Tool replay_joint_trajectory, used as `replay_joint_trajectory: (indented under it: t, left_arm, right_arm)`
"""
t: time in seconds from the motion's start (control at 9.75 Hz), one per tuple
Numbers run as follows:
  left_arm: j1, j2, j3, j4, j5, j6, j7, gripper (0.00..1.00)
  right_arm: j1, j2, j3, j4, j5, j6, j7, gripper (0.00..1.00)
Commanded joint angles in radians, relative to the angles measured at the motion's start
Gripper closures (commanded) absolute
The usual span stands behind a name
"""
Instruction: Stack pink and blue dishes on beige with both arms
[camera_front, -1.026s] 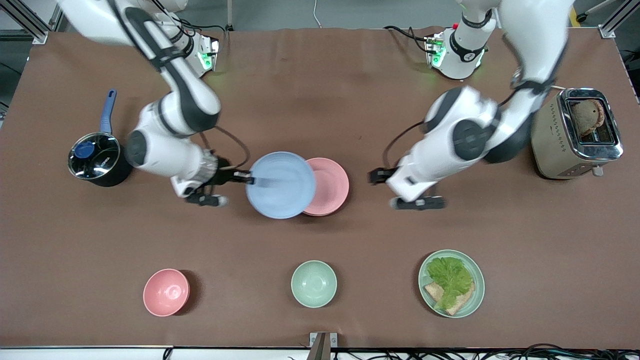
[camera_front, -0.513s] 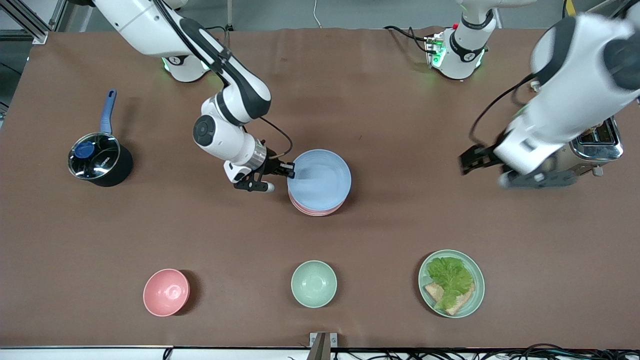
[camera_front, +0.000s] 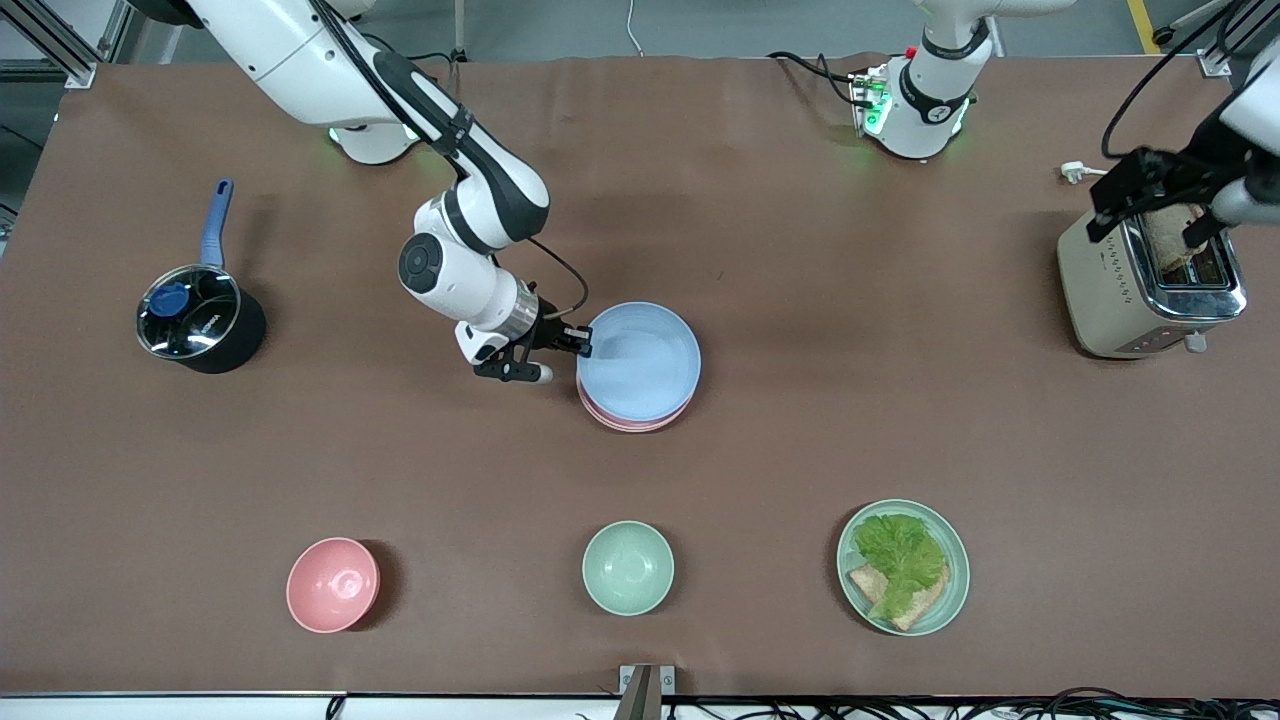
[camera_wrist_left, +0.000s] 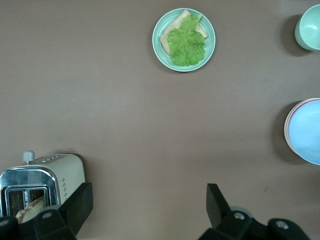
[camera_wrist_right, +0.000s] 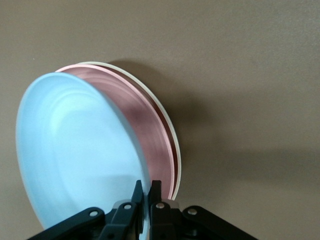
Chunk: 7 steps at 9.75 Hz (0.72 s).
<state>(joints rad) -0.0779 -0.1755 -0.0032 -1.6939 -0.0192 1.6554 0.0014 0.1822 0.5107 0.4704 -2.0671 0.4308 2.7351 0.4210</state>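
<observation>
The pale blue plate (camera_front: 645, 358) is held over the pink plate (camera_front: 630, 423), of which only a rim shows in the front view. In the right wrist view the blue plate (camera_wrist_right: 75, 155) tilts a little over the pink plate (camera_wrist_right: 145, 125), and the beige plate's rim (camera_wrist_right: 168, 127) shows underneath. My right gripper (camera_front: 583, 343) (camera_wrist_right: 148, 192) is shut on the blue plate's edge toward the right arm's end of the table. My left gripper (camera_front: 1160, 200) (camera_wrist_left: 148, 205) hangs open and empty over the toaster.
A toaster (camera_front: 1150, 285) with bread stands at the left arm's end. A black pot (camera_front: 200, 320) sits at the right arm's end. Nearer the front camera are a pink bowl (camera_front: 333, 584), a mint bowl (camera_front: 627, 567) and a green plate (camera_front: 955, 570) with lettuce.
My right gripper has carried the blue plate over the pink one and still holds it there. My left arm has pulled away from the stack to above the toaster.
</observation>
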Motion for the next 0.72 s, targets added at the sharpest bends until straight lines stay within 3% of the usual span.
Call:
replay_joint_trajectory:
  t: [0.0, 0.21, 0.31, 0.62]
  left_arm:
    - [-0.013, 0.06, 0.0, 0.023, 0.015, 0.009, -0.009, 0.0]
    - [-0.008, 0.173, -0.001, 0.191, 0.013, -0.107, -0.009, 0.0]
    - [-0.005, 0.203, -0.003, 0.218, 0.009, -0.114, -0.014, 0.0]
    - [0.032, 0.173, -0.059, 0.183, 0.016, -0.117, -0.034, 0.0]
  right_arm:
    - [-0.026, -0.004, 0.007, -0.018, -0.014, 0.008, -0.004, 0.73]
    - [-0.046, -0.02, 0.004, -0.011, -0.014, -0.002, -0.011, 0.08]
    - [-0.055, -0.081, -0.006, -0.013, -0.017, -0.032, -0.013, 0.0]
    - [-0.104, -0.306, -0.116, -0.011, -0.186, -0.301, -0.007, 0.0]
